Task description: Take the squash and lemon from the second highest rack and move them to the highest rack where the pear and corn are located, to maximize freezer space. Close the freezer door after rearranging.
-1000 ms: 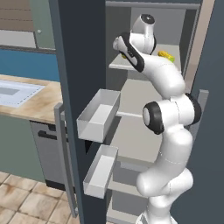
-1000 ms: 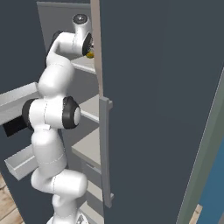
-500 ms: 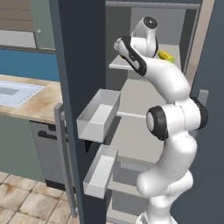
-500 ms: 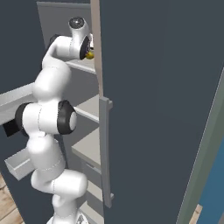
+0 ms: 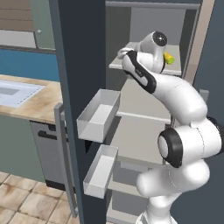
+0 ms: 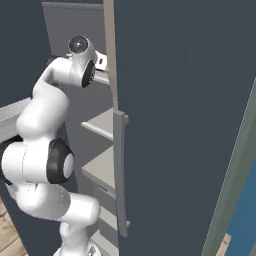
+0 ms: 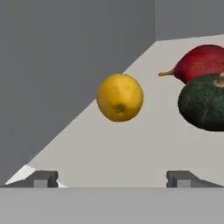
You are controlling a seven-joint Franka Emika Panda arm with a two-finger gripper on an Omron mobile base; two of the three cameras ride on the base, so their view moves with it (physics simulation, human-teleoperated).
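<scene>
Tool [image 7: 112, 178] now spread wide vs 1 s ago; lemon [image 7: 120, 97] free just left of squash [image 7: 204, 102], pear [image 7: 199, 63] behind.

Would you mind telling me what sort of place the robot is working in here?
A rendered home kitchen, most likely at an open freezer. A wooden counter runs along a blue wall, the tall dark door carries bins, and a lemon and a green squash sit on a shelf.

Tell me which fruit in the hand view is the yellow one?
The round yellow lemon, left of the red pear and dark green squash.
</scene>
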